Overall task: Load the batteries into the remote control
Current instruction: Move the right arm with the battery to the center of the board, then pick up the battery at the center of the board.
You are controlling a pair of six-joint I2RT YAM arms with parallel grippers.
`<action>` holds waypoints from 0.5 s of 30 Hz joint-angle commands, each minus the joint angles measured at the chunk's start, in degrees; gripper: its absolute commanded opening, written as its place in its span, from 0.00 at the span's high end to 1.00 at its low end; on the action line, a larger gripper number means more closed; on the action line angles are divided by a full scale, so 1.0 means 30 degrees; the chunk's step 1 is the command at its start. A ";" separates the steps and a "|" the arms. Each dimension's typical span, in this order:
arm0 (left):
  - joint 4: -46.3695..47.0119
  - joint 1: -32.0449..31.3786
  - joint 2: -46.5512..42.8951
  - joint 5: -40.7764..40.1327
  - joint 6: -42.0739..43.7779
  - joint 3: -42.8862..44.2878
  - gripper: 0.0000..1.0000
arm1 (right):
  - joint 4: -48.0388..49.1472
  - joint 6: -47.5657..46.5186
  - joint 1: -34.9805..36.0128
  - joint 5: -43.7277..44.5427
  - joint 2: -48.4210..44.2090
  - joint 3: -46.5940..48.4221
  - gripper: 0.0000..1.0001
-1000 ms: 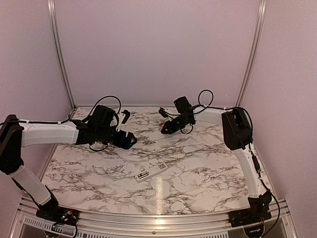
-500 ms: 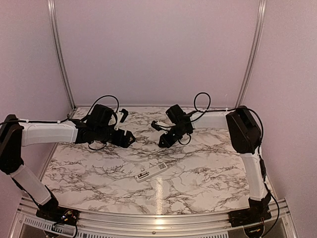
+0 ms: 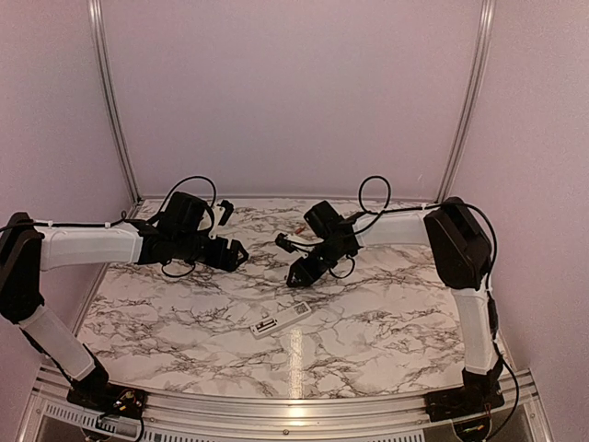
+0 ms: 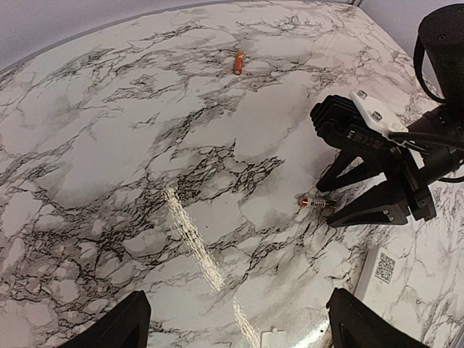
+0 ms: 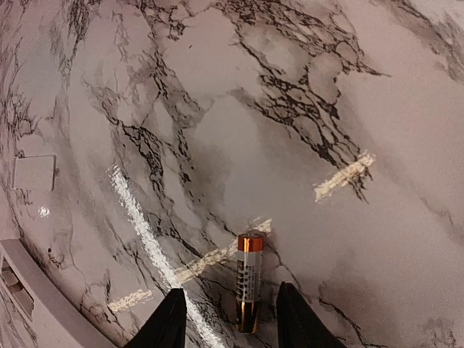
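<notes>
Straddling one battery (image 5: pixel 248 290), right hand (image 5: pixel 230 319) parted, remote control (image 3: pixel 281 319) apart.

top: high, rear, wide | wrists: close, downward | wrists share: battery (image 5: pixel 248 283)

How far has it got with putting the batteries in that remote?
Barely started. Done: a small white cover lies off the remote control. In hand: the open right gripper straddles one battery on the table, just released. To do: the other battery lies apart; both need loading.
</notes>
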 commanded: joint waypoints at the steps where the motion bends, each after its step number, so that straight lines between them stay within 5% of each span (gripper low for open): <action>1: 0.0073 0.0142 -0.0554 0.0223 -0.0034 -0.0045 0.11 | -0.1027 0.1242 -0.0753 0.1930 0.0232 0.0718 0.53; 7: 0.0181 0.0175 -0.0570 0.0226 -0.0086 -0.0052 0.11 | 0.0476 0.3713 -0.1389 0.5655 0.0168 0.2313 0.43; 15: 0.0384 0.0204 -0.0523 0.0297 -0.0180 -0.0102 0.11 | -0.2212 0.6074 -0.1464 0.9204 0.4469 0.9106 0.41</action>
